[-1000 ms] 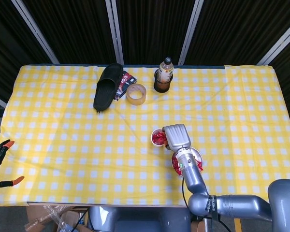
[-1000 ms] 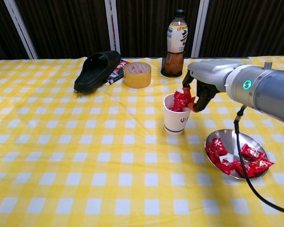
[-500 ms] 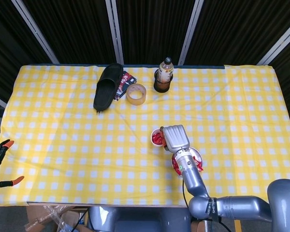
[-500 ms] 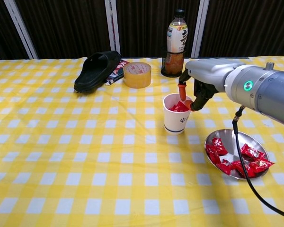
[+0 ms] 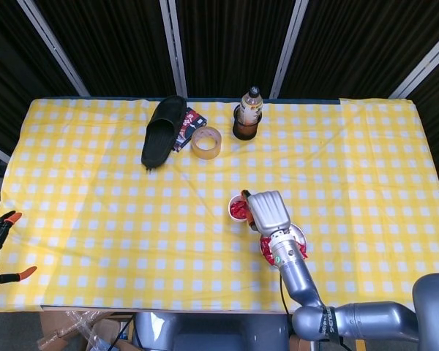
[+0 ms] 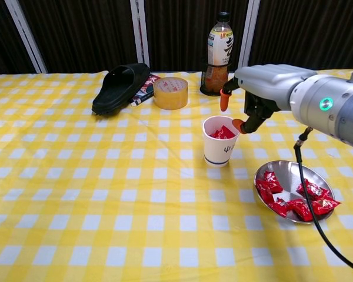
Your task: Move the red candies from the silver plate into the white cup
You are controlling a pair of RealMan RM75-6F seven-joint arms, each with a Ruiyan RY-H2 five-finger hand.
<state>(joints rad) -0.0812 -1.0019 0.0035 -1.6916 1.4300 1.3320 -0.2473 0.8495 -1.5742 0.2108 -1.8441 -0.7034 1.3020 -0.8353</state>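
Right hand (image 6: 242, 106), grey with orange fingertips (image 6: 225, 103), poised just above and to the right of the cup (image 6: 219, 141); its fingers are spread apart and hold nothing. In the head view the same hand (image 5: 267, 210) overlaps the cup's (image 5: 238, 208) right edge and hides part of the plate (image 5: 298, 232). The left hand appears only in the head view. The white cup stands upright near the table's centre and contains red candies (image 6: 222, 133) that lie below its rim. The silver plate (image 6: 282, 171) lies on the cloth to the right of the cup and nearer the robot, close to the cup but apart from it; further red candies (image 6: 294, 201) lie in it, gathered toward its near and left sides, with bare metal showing at the far side. Farther back on the yellow-and-white checked tablecloth (image 6: 76, 194): a bottle (image 6: 217, 56) set upright in a dark holder behind the cup, a tape roll (image 6: 170, 93) to its left, then a black slipper (image 6: 120, 87) resting partly on a small flat packet (image 6: 146, 88). At the lower left edge of the head view, the left hand with orange tips, held above the table's edge.
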